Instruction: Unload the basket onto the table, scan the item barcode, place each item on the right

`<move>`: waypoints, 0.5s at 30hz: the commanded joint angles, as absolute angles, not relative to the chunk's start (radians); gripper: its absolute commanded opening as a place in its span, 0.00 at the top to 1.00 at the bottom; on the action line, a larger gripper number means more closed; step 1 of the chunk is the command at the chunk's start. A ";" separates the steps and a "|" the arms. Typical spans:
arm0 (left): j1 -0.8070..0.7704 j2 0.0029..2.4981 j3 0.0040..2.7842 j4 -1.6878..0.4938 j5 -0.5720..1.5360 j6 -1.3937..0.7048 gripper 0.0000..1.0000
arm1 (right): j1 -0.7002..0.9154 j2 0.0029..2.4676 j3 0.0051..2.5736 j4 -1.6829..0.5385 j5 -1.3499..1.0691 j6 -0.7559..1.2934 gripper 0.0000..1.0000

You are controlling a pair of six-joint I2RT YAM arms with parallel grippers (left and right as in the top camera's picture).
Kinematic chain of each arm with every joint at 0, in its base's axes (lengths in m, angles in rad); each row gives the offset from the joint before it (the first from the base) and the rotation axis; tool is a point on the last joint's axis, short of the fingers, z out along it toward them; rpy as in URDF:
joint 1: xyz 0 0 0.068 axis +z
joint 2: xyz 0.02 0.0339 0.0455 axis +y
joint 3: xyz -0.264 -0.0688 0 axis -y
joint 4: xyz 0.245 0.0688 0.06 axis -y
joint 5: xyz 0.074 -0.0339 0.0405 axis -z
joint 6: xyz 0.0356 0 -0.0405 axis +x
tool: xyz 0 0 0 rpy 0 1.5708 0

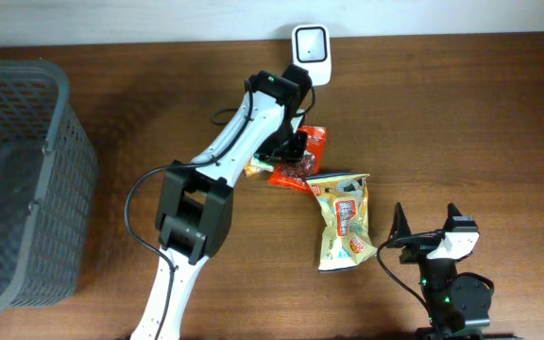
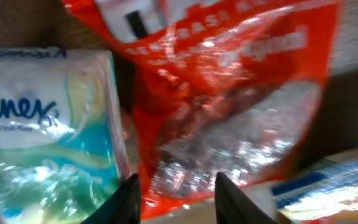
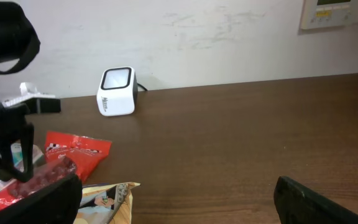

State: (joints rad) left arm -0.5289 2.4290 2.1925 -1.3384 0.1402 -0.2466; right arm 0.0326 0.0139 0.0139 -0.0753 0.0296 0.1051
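A red snack bag (image 1: 302,162) lies on the wooden table just below the white barcode scanner (image 1: 311,45). My left gripper (image 1: 291,151) hangs right over it. In the left wrist view the red bag (image 2: 229,99) fills the frame, and my left gripper (image 2: 179,202) has its fingers apart at the bag's lower edge, not pinching it. My right gripper (image 1: 427,215) rests near the front right, wide open and holding nothing. From the right wrist view, the scanner (image 3: 117,91) stands by the wall and the red bag (image 3: 73,152) lies at left.
A yellow snack bag (image 1: 344,222) lies between the two arms. A white-and-green pack (image 2: 42,137) sits to the left of the red bag. A grey plastic basket (image 1: 59,123) stands at the table's left edge.
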 commanded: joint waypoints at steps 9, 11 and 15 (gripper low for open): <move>-0.473 2.417 2.452 -1.513 -0.342 -0.376 0.92 | 0.038 0.008 0.006 -0.079 0.039 0.110 0.02; -0.433 2.422 2.432 -1.514 -0.363 -0.390 0.88 | 0.038 0.008 0.006 -0.079 0.039 0.110 0.02; -0.321 2.422 2.318 -1.468 -0.214 -0.455 0.93 | 0.038 0.008 0.006 -0.079 0.039 0.110 0.02</move>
